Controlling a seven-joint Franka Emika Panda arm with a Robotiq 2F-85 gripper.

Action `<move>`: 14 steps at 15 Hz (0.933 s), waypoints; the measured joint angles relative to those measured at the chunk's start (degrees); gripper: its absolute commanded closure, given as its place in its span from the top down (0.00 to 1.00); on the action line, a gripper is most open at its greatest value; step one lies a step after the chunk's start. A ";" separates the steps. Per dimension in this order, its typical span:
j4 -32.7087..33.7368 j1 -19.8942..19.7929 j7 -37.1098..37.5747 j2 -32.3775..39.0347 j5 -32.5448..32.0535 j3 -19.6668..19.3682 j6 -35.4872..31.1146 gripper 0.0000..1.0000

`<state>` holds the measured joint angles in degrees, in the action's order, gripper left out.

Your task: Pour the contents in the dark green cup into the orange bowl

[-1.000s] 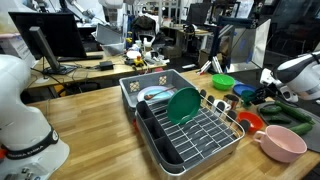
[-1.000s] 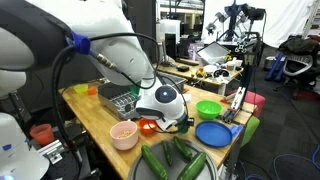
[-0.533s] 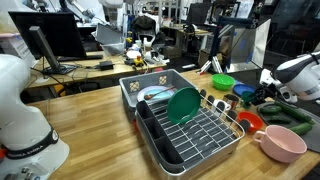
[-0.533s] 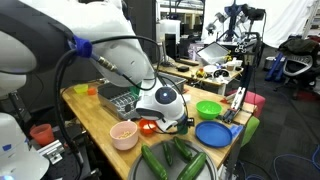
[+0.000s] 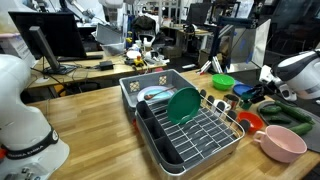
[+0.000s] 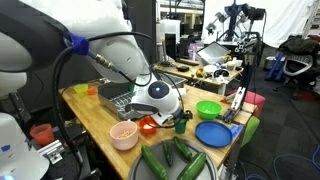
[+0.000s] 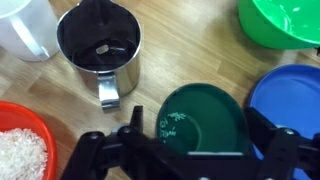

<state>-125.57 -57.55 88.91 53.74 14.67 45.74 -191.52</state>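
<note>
Wooden table (image 7: pixel 190 50): arm (image 6: pixel 115 45) bent low, fingers (image 7: pixel 133 135) straddling dark green cup (image 7: pixel 205 120); grip unclear.

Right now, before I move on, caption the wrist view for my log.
Pincer spread over the upright dark green cup, a few grains left inside; orange bowl beside it holds white grains.

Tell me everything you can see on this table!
dark green cup: one, dark green, between the gripper's fingers
orange bowl: one, orange, beside the cup, white grains inside
blue dish: one, blue, cup's other side
lime green bowl: one, lime, past the blue dish
metal cup: one, silver, past the dark green cup
pink bowl: one, pale pink, at the edge of the table
dish rack: one, silver, mid-table, holding a teal plate
gripper: one, black, open, astride the cup
arm: one, white, above the bowls
</note>
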 measured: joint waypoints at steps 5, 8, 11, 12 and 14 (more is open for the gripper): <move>-6.87 -4.08 0.14 -1.81 -0.26 2.34 -7.32 1.00; -8.06 -7.74 0.07 -5.65 -1.68 2.93 -7.13 1.00; -11.60 -12.72 0.02 -9.85 -4.84 4.85 -7.06 1.00; -13.56 -14.76 0.01 -10.65 -6.40 5.97 -6.97 1.00; -16.45 -17.63 -0.05 -11.25 -8.17 7.64 -6.97 1.00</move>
<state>-142.02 -75.18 88.86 42.49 6.50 53.37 -198.49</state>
